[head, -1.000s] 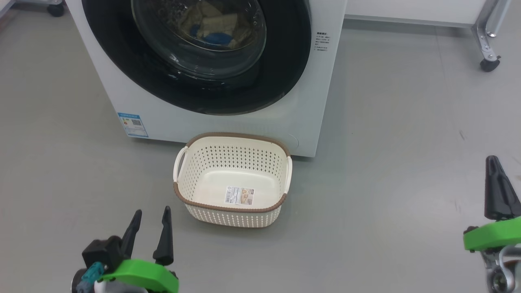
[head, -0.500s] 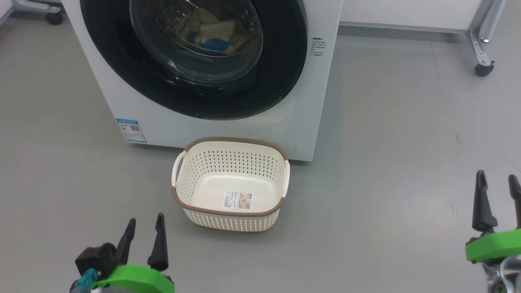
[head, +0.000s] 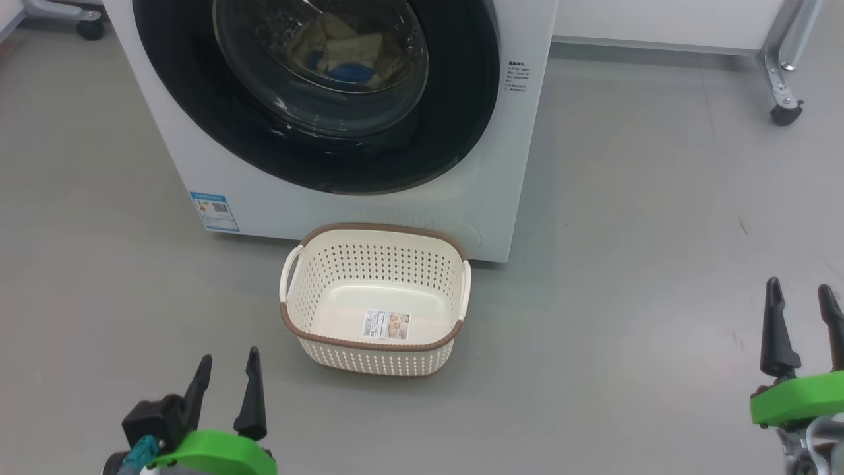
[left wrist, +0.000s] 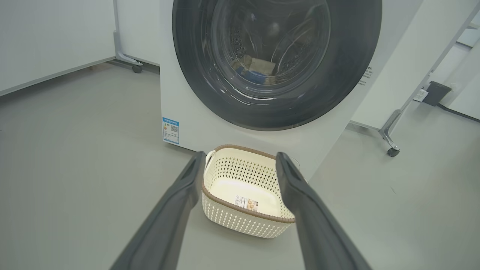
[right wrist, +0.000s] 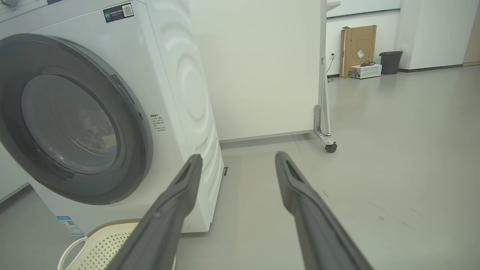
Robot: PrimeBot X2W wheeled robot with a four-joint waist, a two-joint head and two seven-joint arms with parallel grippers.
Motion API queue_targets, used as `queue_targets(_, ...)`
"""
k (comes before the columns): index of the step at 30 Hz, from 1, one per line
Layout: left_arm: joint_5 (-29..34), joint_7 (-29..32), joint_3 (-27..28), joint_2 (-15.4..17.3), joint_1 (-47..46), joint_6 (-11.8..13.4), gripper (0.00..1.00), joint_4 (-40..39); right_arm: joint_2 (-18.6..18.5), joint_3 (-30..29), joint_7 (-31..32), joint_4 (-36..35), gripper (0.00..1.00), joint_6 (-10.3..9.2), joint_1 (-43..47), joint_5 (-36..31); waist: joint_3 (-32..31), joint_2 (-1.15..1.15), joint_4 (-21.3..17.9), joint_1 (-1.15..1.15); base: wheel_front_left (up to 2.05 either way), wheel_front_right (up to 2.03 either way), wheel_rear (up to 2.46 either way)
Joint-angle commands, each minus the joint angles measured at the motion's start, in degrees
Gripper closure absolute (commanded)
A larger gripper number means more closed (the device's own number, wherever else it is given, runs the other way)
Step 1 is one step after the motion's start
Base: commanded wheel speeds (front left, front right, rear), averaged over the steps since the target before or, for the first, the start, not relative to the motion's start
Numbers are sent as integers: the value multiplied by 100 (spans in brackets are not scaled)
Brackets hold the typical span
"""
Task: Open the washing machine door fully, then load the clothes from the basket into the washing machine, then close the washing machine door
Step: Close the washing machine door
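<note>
Both grippers stand with their fingers spread wide, gripping nothing. Left gripper [head: 229, 354] hangs low over the floor [head: 626, 231], near the basket's front left corner but apart from it. Right gripper [head: 798, 285] hangs well off to the right over bare floor, touching nothing.

The washing machine door [head: 455, 132] sits shut, its black rim flat against the white front of the washing machine [head: 264, 211]. Through the glass bowl the clothes [head: 349, 49] show inside the drum: pale yellow pieces with a blue one among them.

The basket [head: 382, 226] stands upright on the floor just in front of the machine's lower edge, below the door and a little right of its middle. Its back rim is close to the machine's front; whether they touch I cannot tell. Its bare cream bottom and a label sticker show. A blue sticker [head: 214, 211] marks the machine's lower left corner.

Right of the machine's side edge the grey floor runs wide and open up to a white panel [right wrist: 258, 67] on a wheeled metal foot [head: 781, 113]. Far beyond, a cardboard box [right wrist: 358, 48] and a dark bin [right wrist: 390, 62] stand against the wall.
</note>
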Motion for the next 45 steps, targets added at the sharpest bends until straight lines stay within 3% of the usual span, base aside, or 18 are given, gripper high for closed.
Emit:
queue_targets(1,113,-40,244,45,-207,-19,0,-214,-60,133,-7,-178,0,-21,-180,8,-3,0,5,0,0,0,0)
queue_targets(45,275,-40,474,-88,-68,-19,0,-645,-60,541,-7,-223,0,-21,-107,-75,-35,0,139,0,0,0,0)
